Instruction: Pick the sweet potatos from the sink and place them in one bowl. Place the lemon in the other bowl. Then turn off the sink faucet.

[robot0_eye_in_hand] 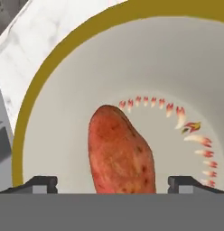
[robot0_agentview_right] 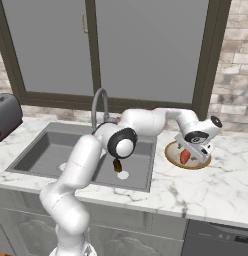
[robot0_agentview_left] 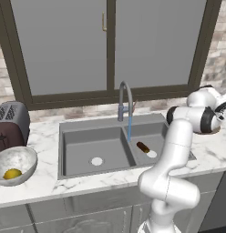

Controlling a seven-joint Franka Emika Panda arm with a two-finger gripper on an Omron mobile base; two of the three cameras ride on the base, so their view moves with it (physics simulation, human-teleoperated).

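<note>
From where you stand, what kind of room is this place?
Most likely a kitchen: a double sink with a running gooseneck faucet set in a marble counter, and a toaster beside it.

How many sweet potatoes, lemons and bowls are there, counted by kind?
Sweet potatoes: 2, orange-red one in the tan bowl, dark one in the sink
Lemons: 1, lemon in the marbled bowl
Bowls: 2
Total: 5

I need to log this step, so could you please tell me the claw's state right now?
Claw: open, fingers spread either side of the orange-red sweet potato lying in the tan bowl.
</note>
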